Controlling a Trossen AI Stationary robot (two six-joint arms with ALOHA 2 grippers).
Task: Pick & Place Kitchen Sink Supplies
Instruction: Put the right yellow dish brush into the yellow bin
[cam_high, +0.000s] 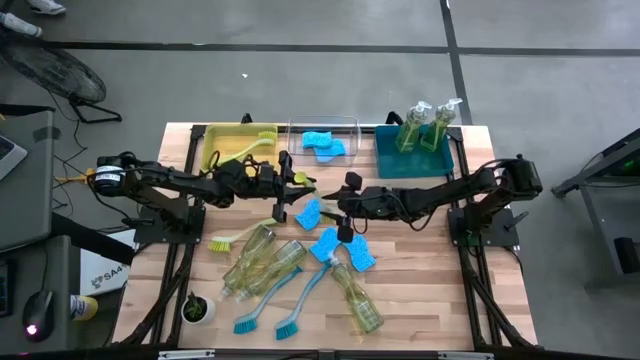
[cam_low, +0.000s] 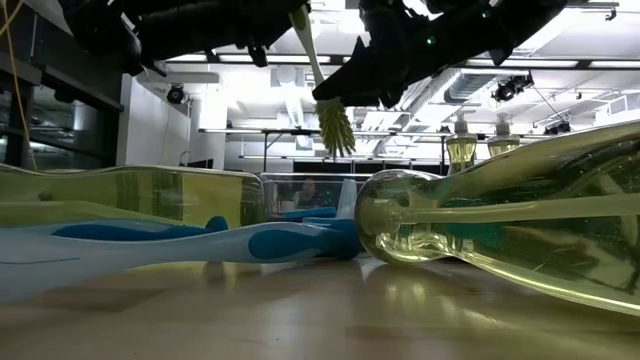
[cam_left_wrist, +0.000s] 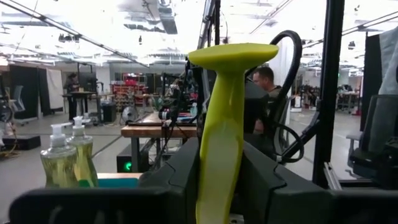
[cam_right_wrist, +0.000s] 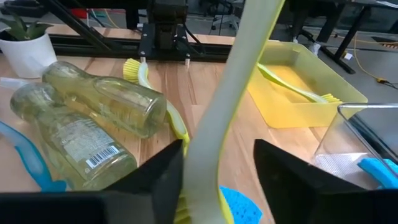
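Note:
A yellow-green dish brush (cam_low: 322, 75) hangs nearly upright above the table's middle, bristles (cam_low: 335, 126) down. My left gripper (cam_high: 290, 182) is shut on its upper handle. My right gripper (cam_high: 340, 205) is open, its fingers (cam_right_wrist: 163, 171) standing on either side of the lower handle (cam_right_wrist: 214, 146), with a clear gap on one side; whether the other finger touches the handle, I cannot tell. On the table below lie soap bottles (cam_high: 262, 265), light-blue sponges (cam_high: 325, 243), blue brushes (cam_high: 297, 318) and another yellow-green brush (cam_high: 235, 238). My left gripper pinches the brush's handle (cam_left_wrist: 219, 180) between its two fingers, a little below the flared free end (cam_left_wrist: 233, 53). The fingers come nearly level from the table's left and lie across the handle. The brush hangs below them, lifted clear of the table.
At the far edge stand a yellow bin (cam_high: 215, 135) holding a brush, a clear bin (cam_high: 350, 125) with sponges, and a teal bin (cam_high: 385, 160) with two upright bottles. A small potted plant (cam_high: 198, 308) stands near left. Another bottle (cam_high: 360, 305) lies near the middle.

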